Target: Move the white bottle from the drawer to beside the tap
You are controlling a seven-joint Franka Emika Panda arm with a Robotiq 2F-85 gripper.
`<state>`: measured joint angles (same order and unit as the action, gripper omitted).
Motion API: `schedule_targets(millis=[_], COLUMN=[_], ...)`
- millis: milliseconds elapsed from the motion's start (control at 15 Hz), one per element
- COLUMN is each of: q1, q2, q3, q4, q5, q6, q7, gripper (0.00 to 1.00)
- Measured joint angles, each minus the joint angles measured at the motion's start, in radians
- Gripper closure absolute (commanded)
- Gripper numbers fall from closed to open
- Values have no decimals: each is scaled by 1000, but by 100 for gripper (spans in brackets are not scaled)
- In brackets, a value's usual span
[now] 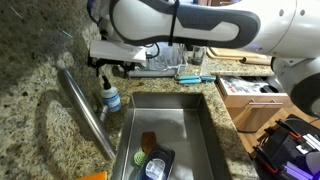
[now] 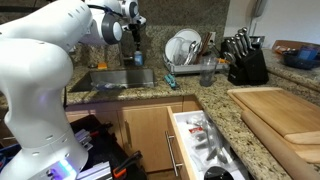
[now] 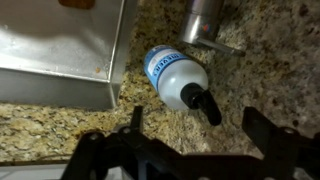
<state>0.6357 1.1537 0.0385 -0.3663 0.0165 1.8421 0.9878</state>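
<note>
The white bottle (image 3: 172, 76) has a blue label and a black cap. It stands on the granite counter between the sink edge and the base of the tap (image 3: 203, 20). It also shows in both exterior views (image 1: 109, 97) (image 2: 138, 58). My gripper (image 3: 200, 125) is open and empty, with its two fingers spread on either side of the cap and apart from the bottle. In the exterior views the gripper (image 1: 108, 68) (image 2: 135, 40) hangs just above the bottle. The long steel tap (image 1: 85, 108) lies to the side of the sink (image 1: 200, 120).
The open drawer (image 2: 205, 140) holds utensils at the counter front. A dish rack with plates (image 2: 185, 48), a glass (image 2: 207, 70), a knife block (image 2: 245, 62) and a wooden cutting board (image 2: 285, 110) stand on the counter. A dark dish (image 1: 155, 162) lies in the sink.
</note>
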Motion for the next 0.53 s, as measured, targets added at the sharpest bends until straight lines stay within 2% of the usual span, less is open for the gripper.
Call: schedule_targets(millis=[267,533], q1=[-47,-81], q2=[-53,-82], q3=[25,15], q4=[0,0], q5=[50,45], q6=[-89,-135], q7=[121,234], gripper=[0,0])
